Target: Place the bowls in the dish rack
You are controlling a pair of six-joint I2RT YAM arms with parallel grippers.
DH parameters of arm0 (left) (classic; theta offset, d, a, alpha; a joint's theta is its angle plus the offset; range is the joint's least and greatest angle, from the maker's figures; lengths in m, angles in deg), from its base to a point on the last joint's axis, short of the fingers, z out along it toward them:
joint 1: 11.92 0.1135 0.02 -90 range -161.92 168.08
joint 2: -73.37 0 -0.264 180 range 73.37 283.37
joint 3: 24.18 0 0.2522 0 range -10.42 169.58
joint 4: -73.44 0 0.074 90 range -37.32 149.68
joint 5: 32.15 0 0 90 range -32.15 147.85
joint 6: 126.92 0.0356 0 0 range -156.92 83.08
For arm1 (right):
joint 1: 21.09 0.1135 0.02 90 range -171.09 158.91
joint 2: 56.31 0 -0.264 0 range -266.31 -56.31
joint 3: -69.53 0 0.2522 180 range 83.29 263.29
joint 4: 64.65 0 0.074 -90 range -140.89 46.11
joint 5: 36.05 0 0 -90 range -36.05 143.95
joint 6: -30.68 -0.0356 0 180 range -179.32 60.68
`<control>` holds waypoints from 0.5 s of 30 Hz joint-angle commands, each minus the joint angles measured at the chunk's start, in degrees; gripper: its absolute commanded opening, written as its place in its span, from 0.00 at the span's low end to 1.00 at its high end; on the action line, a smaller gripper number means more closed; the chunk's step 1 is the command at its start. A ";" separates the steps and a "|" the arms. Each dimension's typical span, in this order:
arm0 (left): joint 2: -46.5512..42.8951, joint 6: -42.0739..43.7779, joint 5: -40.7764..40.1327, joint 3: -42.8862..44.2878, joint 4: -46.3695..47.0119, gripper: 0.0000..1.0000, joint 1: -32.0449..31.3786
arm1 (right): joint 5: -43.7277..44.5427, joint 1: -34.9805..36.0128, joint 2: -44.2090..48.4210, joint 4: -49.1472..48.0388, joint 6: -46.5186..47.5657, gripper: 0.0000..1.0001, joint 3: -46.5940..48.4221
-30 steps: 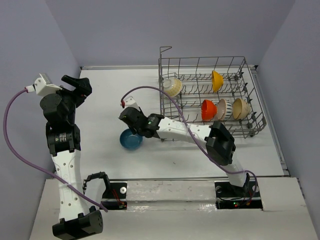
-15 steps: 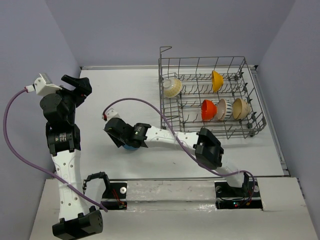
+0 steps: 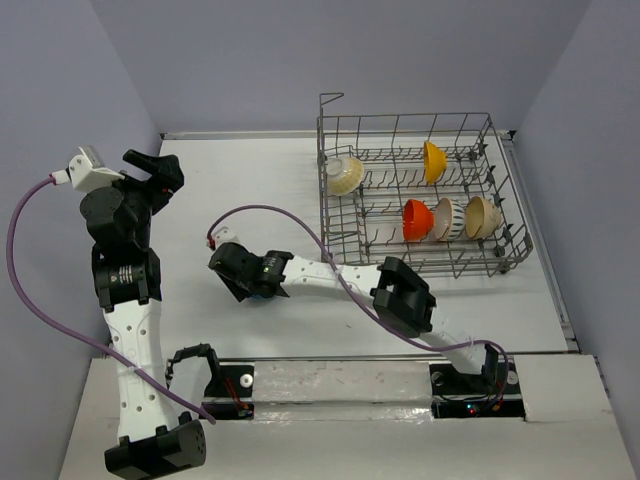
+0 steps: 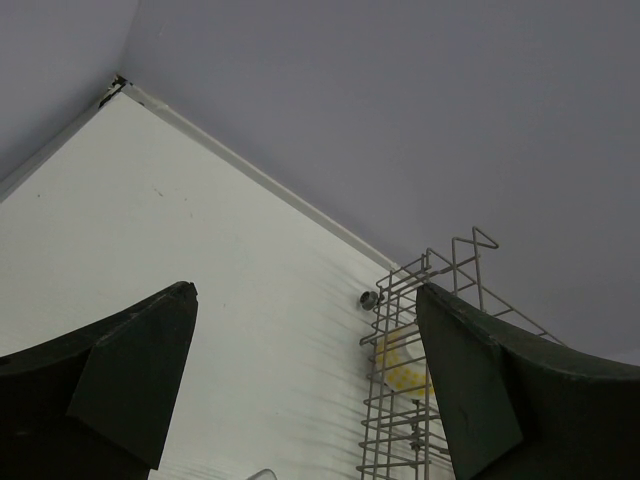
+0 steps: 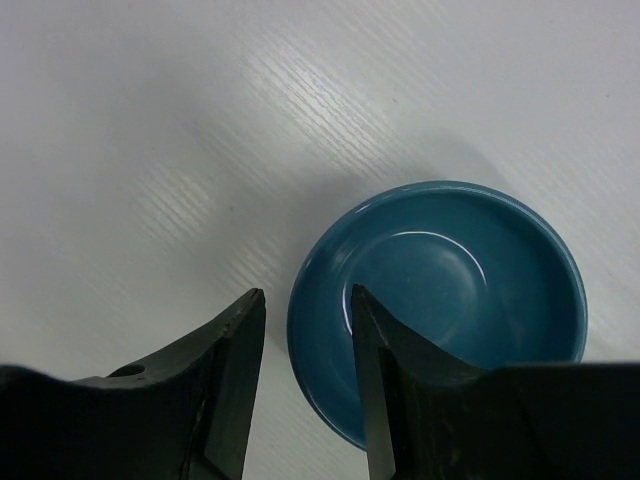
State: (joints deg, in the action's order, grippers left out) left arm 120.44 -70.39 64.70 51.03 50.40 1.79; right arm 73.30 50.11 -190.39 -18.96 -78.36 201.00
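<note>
**Overhead and wrist views, single moment.** My right gripper (image 5: 306, 290) points down at the white tabletop (image 5: 120, 130) with its jaws partly open and nothing lifted. The small round blue glazed bowl (image 5: 440, 300) sits upright on the table directly beneath the fingertips and extends to their right. Its left rim lies in the gap between them, with the right finger (image 5: 400, 390) over the bowl's inner wall and the left finger (image 5: 215, 380) outside it. A sliver of table shows between the left finger and the rim, so I read the jaws as straddling rather than clamping. Whether the inner finger touches the glaze I cannot tell from this angle.

The large grey wire dish rack (image 3: 420, 195) stands well apart from this gripper, behind it and off to one side of its forearm. Five bowls stand on edge among the tines:
- **Row farther from the gripper:** the white bowl with a yellow flower pattern (image 3: 345, 173) and the yellow-orange bowl (image 3: 433, 162).
- **Nearer row, side by side:** the orange-red bowl (image 3: 415, 220), the white bowl (image 3: 447, 218) and the tan bowl (image 3: 483, 216).

My left gripper (image 4: 305, 292) hangs high above the table with its jaws spread wide and nothing between them. Ahead of it and to its right, the rack's corner shows with the flower-patterned bowl behind the wires.
</note>
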 commanded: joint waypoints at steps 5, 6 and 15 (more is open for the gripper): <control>-0.40 0.52 0.62 0.42 2.51 0.99 0.26 | -0.72 -0.01 -3.73 -0.19 -0.64 0.45 3.40; -0.40 0.60 0.71 0.42 2.51 0.99 0.26 | -0.55 -0.01 -3.91 -0.19 -0.64 0.45 3.49; -0.49 0.60 0.62 0.42 2.42 0.99 0.26 | 0.33 -0.01 -4.00 0.68 0.06 0.14 3.93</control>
State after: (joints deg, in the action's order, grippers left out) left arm 120.44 -70.39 64.72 51.03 50.40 1.79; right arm 73.11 50.11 -195.33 -18.27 -78.43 202.51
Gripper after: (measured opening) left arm 0.989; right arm 0.222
